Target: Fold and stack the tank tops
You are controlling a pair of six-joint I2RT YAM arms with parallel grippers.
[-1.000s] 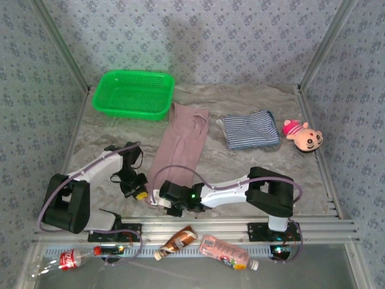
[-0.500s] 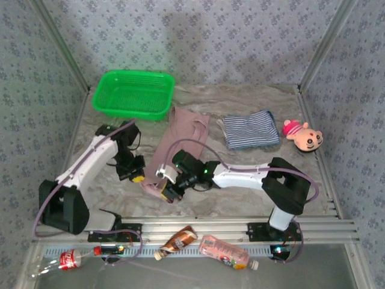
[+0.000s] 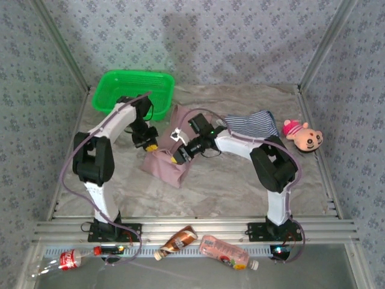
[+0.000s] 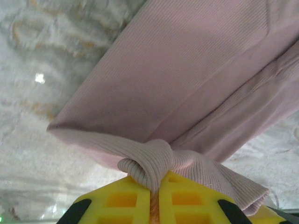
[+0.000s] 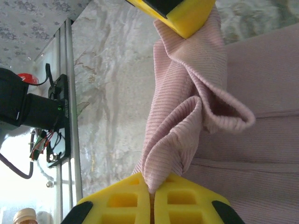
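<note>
The dusty pink tank top (image 3: 163, 167) lies mid-table, its near end doubled back over itself. My left gripper (image 3: 151, 146) is shut on one gathered corner of its hem; the ribbed pink fabric (image 4: 187, 84) bunches between the yellow fingers (image 4: 122, 200) of the left gripper (image 4: 155, 186). My right gripper (image 3: 176, 158) is shut on the other corner, close beside the left one. In the right wrist view the pink top (image 5: 252, 154) rises in a fold from the right gripper (image 5: 152, 189), and the left gripper's yellow fingertip (image 5: 187, 14) shows at the top. The folded striped tank top (image 3: 252, 123) lies back right, partly behind the right arm.
A green basket (image 3: 132, 93) stands at the back left, just behind the left arm. A pink plush toy (image 3: 302, 135) sits at the far right. Three bottles (image 3: 177, 241) (image 3: 224, 253) (image 3: 69, 260) lie below the near rail.
Both grippers have carried the pink top's near hem away from the table's near edge toward the back, doubling the top over itself. Both arms now reach much farther out.
</note>
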